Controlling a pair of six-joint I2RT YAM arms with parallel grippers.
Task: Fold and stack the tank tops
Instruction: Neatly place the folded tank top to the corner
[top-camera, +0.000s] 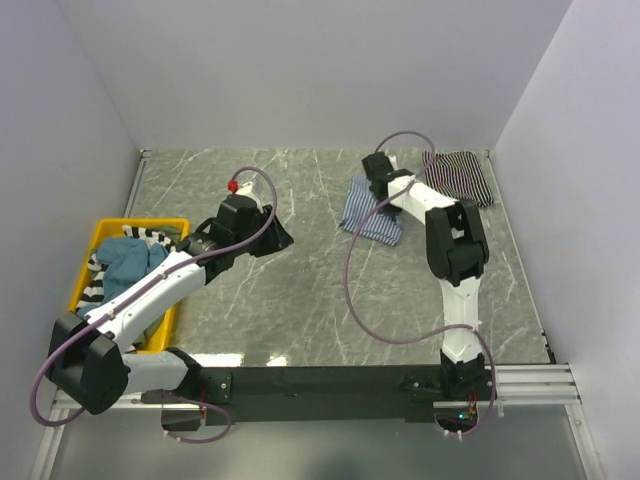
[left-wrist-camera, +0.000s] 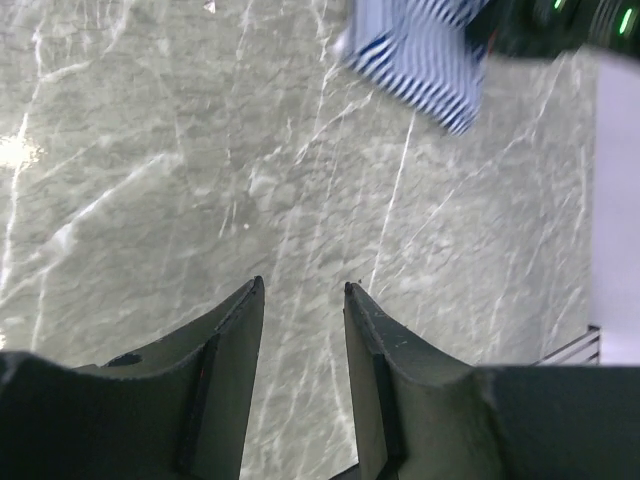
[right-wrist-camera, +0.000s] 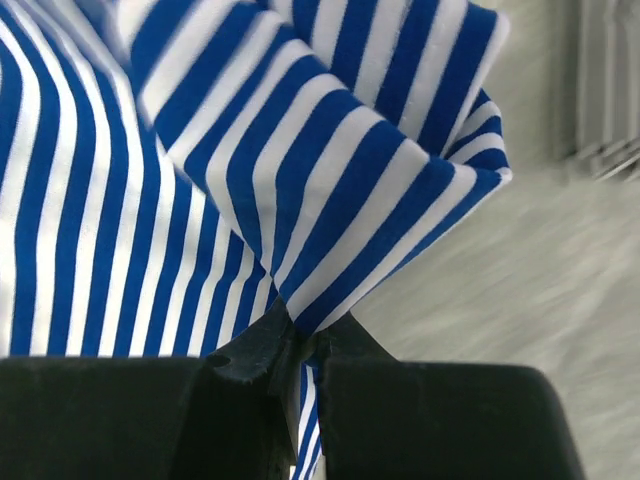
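Right pincer (right-wrist-camera: 300, 335) pressed together on a raised fold of the blue-and-white tank top (right-wrist-camera: 200, 180) — cloth pinched between the tips, bunched and peaked above them. We see that top lying folded at the far middle of the desk (top-camera: 300, 290), near a folded dark-striped top (top-camera: 462, 175) in the far right corner. Left pincer (left-wrist-camera: 303, 290) spread and empty, hanging over bare marble left of centre, well apart from the blue-and-white tank top. Yellow bin (top-camera: 120, 224) at the left edge holds a teal cloth (top-camera: 128, 262) and a black-and-white striped top (top-camera: 150, 237) — heaped, unfolded
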